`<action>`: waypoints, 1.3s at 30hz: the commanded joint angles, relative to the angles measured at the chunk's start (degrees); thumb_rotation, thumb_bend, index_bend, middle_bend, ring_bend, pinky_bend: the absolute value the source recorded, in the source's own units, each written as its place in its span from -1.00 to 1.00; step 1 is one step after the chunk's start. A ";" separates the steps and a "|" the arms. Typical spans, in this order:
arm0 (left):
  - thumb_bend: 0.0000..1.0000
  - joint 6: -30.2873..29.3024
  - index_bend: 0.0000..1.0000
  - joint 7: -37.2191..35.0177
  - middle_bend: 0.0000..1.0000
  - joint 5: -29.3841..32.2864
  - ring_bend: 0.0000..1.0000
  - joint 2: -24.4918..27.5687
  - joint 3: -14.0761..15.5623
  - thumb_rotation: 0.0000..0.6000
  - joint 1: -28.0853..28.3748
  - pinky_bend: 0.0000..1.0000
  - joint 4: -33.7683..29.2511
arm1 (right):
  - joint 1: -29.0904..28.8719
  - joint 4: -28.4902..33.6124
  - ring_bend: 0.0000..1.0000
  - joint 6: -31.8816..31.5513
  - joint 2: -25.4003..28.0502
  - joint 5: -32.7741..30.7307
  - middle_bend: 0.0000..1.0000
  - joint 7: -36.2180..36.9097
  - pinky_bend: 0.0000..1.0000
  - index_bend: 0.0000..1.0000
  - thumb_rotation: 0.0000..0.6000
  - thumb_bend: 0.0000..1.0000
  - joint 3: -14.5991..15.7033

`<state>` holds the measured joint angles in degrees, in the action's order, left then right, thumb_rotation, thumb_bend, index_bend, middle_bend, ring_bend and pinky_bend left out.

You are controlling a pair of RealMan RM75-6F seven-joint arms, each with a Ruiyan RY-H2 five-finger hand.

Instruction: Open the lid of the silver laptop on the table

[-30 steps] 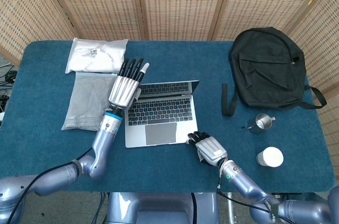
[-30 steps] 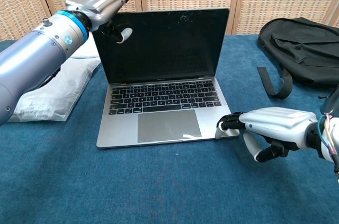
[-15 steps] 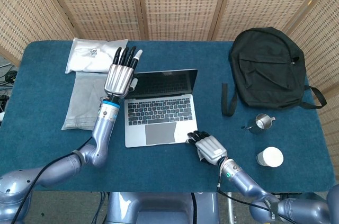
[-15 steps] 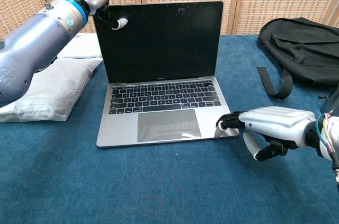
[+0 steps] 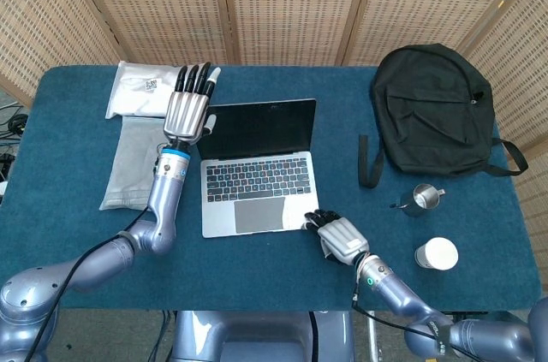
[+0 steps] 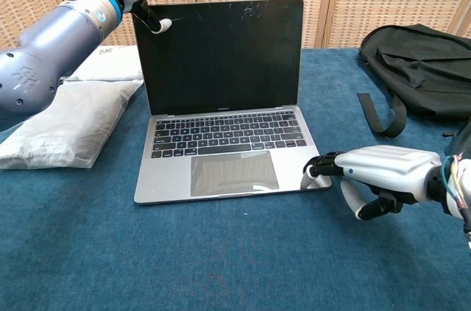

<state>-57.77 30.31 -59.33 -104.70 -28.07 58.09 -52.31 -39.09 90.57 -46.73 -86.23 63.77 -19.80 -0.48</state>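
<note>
Fingers [image 6: 321, 164] on open laptop's [image 6: 221, 105] front corner

The white bag [image 5: 156, 88] bears a printed code, too small to read.

A deep teal-blue cloth is seen over the table [image 5: 77, 234], and a beige woven lattice framed in pale wood is shown on the screens [image 5: 282, 2] behind it. The laptop [image 5: 257, 208] is finished in silver-grey, with black keys and a black display, while the left hand [image 5: 187, 109] and right hand [image 5: 342, 240] are cased in brushed silver with black fingers tipped white, the forearms being tinted blue-grey with a bright blue ring at the left wrist. A black backpack [image 5: 432, 109], a white packet [image 5: 154, 88] above a grey one [image 5: 137, 161], a silver metal cup [image 5: 424, 198] and a white cup [image 5: 438, 253] are also laid out.
</note>
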 commanded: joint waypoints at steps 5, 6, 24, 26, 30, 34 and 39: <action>-0.26 -0.75 -1.00 0.04 -1.00 0.71 -1.00 -0.54 0.74 1.00 0.74 -1.00 0.63 | 0.13 0.24 -0.90 -0.16 0.47 0.25 -0.76 0.58 -0.74 -0.63 1.00 0.96 0.04; -0.26 -1.24 -1.00 -0.33 -1.00 0.31 -1.00 -0.29 0.91 1.00 0.67 -1.00 0.23 | 0.18 0.31 -0.90 -0.32 0.49 0.38 -0.76 0.68 -0.73 -0.63 1.00 0.96 -0.01; -0.46 -11.41 -1.00 1.35 -1.00 -2.58 -1.00 21.45 1.94 1.00 -9.59 -1.00 -36.29 | 4.32 8.96 -0.90 -15.48 9.76 7.74 -0.76 1.82 -0.73 -0.63 1.00 0.87 -4.97; -0.78 -12.04 -1.00 0.52 -1.00 -2.64 -1.00 23.98 1.85 1.00 -10.97 -1.00 -39.89 | 5.48 9.13 -0.90 -17.67 11.70 8.73 -0.77 3.24 -0.73 -0.63 1.00 0.68 -5.49; -1.00 -12.99 -1.00 -3.42 -1.00 -1.48 -1.00 30.30 2.10 1.00 -15.50 -1.00 -49.05 | 9.10 8.69 -0.97 -24.16 16.29 12.16 -0.93 7.35 -0.73 -0.65 1.00 -0.07 -6.21; -1.00 -16.08 -1.00 -4.28 -1.00 -1.66 -1.00 36.41 5.16 1.00 -21.55 -1.00 -56.64 | 14.79 4.94 -1.00 -35.18 17.78 15.94 -1.00 11.26 -0.78 -0.88 1.00 -0.84 -6.80; -1.00 -20.15 -1.00 -8.84 -1.00 -4.35 -1.00 39.80 10.68 1.00 -28.88 -1.00 -61.04 | 20.32 1.32 -1.00 -42.98 18.49 19.66 -1.00 16.70 -0.90 -0.95 1.00 -1.00 -5.50</action>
<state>-75.49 24.73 -61.87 -66.61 -20.58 32.69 -111.32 -22.34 94.38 -85.82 -68.84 80.65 -6.53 -6.59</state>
